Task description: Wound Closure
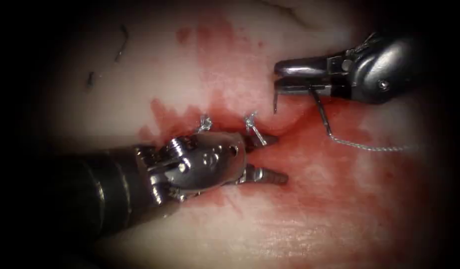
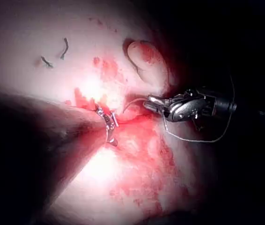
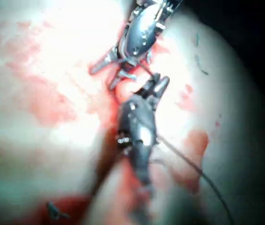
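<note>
Red fluid (image 1: 225, 65) stains the pale tissue (image 1: 299, 239) around the cut (image 1: 285, 130), which I take as my landmark. My right pincer (image 1: 285, 79) hangs above and to the right of the cut, its jaws closed on the curved needle (image 1: 317, 107). It grips the needle partway along the curve: the pointed end drops straight down at the jaw tips, and the tail arcs down behind them. The needle is clear of the tissue. Thread (image 1: 369, 147) runs from the tail away to the right of the cut.

My left pincer (image 1: 277, 158) rests at the cut, coming in from its left, with jaws spread wide and holding nothing. One jaw lies along the cut, the other just below it. Two tied knots (image 1: 205, 122) sit on the closed stretch of the cut, just left of the open part. Small cut ends of thread (image 1: 121, 42) lie well to the upper left.

I judge that I am between stitches, the needle loaded for another. The next bite would call for the point squarely aimed at the cut's edge.
</note>
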`<state>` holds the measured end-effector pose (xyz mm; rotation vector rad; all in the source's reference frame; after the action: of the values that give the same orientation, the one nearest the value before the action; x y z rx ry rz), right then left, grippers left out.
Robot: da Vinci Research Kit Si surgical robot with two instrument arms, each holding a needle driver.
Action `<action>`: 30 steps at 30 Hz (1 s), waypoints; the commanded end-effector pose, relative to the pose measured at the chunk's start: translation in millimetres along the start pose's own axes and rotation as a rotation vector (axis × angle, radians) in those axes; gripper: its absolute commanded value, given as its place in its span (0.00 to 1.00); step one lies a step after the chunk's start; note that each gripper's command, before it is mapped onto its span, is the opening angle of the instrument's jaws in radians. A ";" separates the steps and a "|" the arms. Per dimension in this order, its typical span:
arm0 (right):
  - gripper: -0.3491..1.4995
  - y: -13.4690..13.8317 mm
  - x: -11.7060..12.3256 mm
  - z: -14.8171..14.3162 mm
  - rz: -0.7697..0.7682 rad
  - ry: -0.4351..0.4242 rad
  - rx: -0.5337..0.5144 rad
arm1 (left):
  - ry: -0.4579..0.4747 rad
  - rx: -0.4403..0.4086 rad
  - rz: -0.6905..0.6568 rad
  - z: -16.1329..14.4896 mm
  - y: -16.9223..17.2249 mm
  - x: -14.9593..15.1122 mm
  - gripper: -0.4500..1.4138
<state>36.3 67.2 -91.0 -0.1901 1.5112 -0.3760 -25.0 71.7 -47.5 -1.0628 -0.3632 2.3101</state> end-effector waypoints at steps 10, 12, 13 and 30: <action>0.00 -1.0 -1.4 1.3 0.047 -0.010 0.039 | 0.002 -0.001 0.002 0.4 -0.5 0.3 0.51; 0.00 -0.9 -1.6 1.3 0.059 -0.014 0.046 | 0.002 -0.001 0.002 0.4 -0.5 0.3 0.51; 0.00 -0.9 -1.6 1.3 0.059 -0.017 0.051 | 0.002 -0.001 0.002 0.4 -0.5 0.3 0.51; 0.00 0.6 -2.7 1.6 0.309 -0.045 0.098 | -0.002 -0.001 0.005 0.1 -0.6 0.1 0.51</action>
<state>37.3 69.0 -88.9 0.1586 1.4353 -0.1403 -24.3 71.8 -47.6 -1.0618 -0.3649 2.3149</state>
